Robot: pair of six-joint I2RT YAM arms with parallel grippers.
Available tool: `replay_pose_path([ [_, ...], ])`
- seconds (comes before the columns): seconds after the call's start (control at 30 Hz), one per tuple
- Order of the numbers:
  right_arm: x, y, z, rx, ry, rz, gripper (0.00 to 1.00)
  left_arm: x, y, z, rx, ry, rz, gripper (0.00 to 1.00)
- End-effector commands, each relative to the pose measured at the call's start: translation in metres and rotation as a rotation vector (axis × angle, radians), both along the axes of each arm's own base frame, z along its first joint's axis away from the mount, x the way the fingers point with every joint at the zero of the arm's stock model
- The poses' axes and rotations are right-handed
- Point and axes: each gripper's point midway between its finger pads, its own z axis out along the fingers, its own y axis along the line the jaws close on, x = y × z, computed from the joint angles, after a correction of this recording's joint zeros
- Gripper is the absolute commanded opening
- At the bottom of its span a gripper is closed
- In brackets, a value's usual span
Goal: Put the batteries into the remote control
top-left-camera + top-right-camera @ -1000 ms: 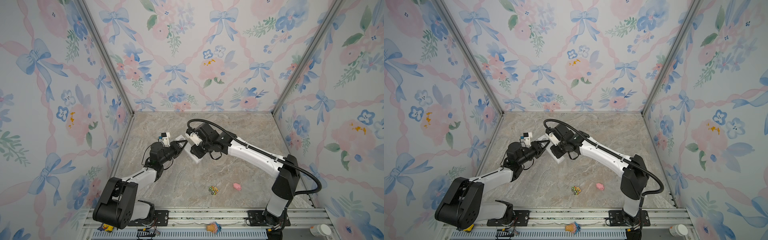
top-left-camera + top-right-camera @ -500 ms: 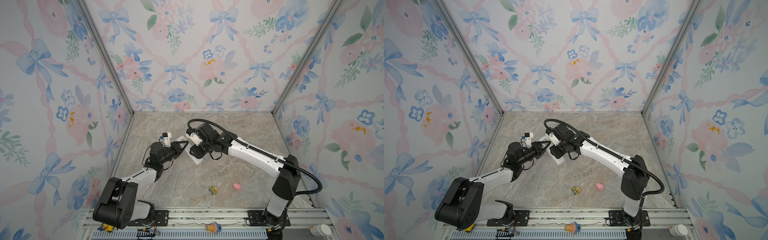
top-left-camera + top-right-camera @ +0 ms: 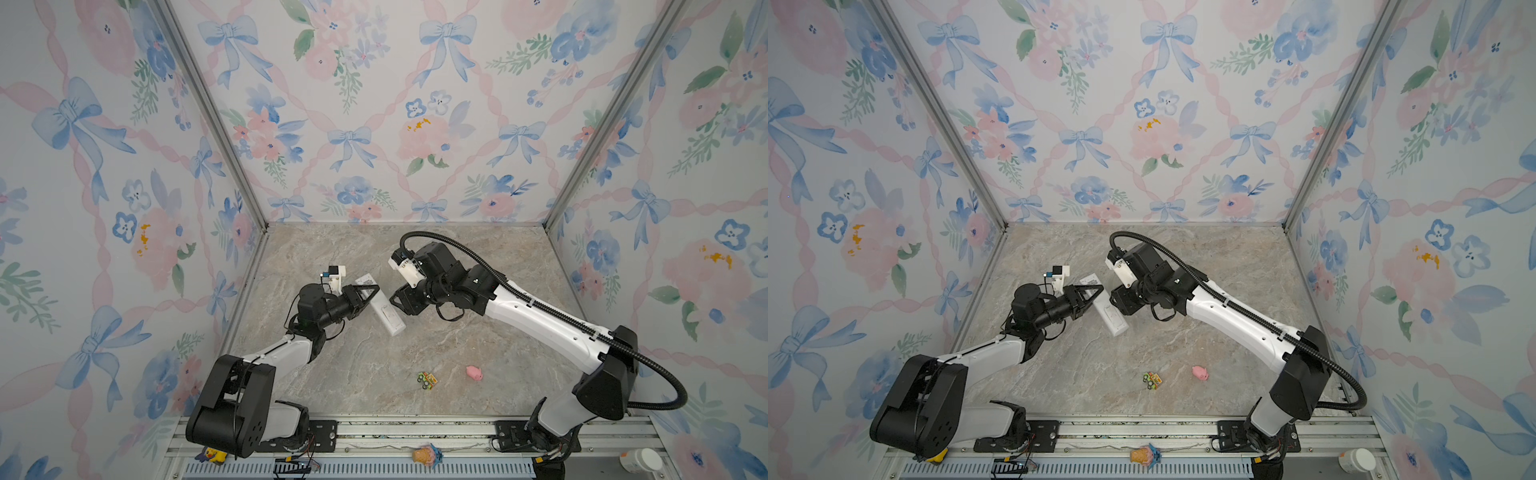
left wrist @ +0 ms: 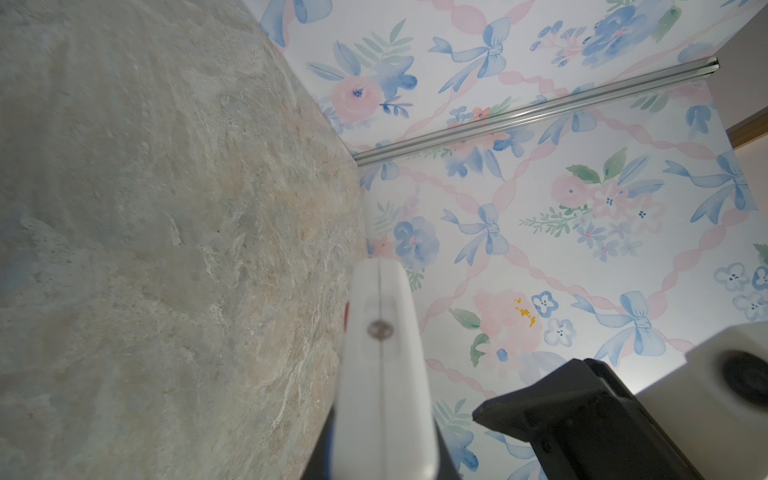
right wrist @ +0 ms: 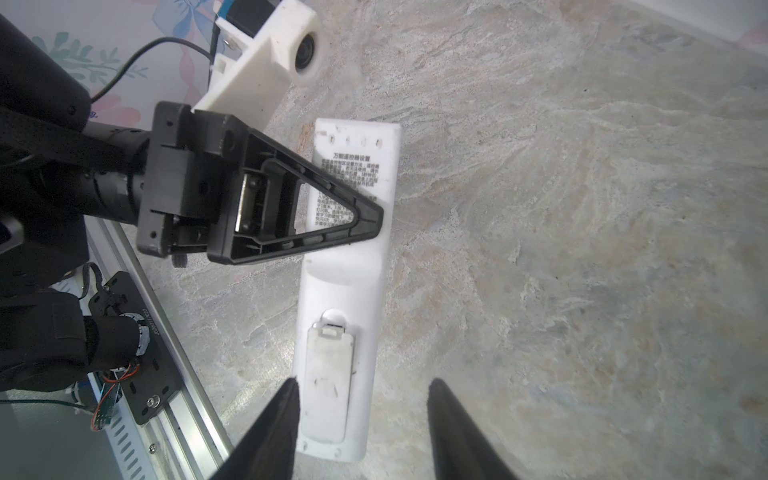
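Note the left end effector clamped on the remote control, back face up over the tabletop. The right end effector stands apart around the battery cover end.

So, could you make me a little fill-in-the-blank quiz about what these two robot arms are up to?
1. The left gripper is ___ on the remote control.
2. The right gripper has its jaws ___.
3. The battery cover is ___ the remote, not off it.
4. The little pig toy is coloured ___.

Missing words: shut, open, on, pink.
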Motion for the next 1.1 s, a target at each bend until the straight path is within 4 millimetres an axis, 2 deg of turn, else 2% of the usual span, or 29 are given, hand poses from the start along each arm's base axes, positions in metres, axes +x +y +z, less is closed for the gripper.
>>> replay_pose_path([
  [0.0,-0.001,0.000,-0.007,0.007,0.033,-0.010,0.51,-0.004,0.000,0.023,-0.007,-0.104,-0.030,0.00],
  [0.5,-0.005,0.009,-0.022,-0.005,0.073,0.020,0.51,-0.005,0.001,0.025,-0.010,-0.111,-0.032,0.00],
  [0.67,-0.006,0.009,-0.021,-0.010,0.072,0.024,0.51,-0.004,0.002,0.026,-0.011,-0.113,-0.032,0.00],
  [0.7,-0.004,0.011,-0.032,-0.032,0.089,0.021,0.51,-0.005,0.001,0.027,-0.011,-0.115,-0.033,0.00],
  [0.73,-0.004,0.011,-0.034,-0.037,0.092,0.022,0.51,-0.005,0.001,0.027,-0.011,-0.114,-0.034,0.00],
  [1.07,-0.004,0.015,-0.043,-0.062,0.111,0.033,0.51,-0.005,0.002,0.028,-0.012,-0.117,-0.034,0.00],
])
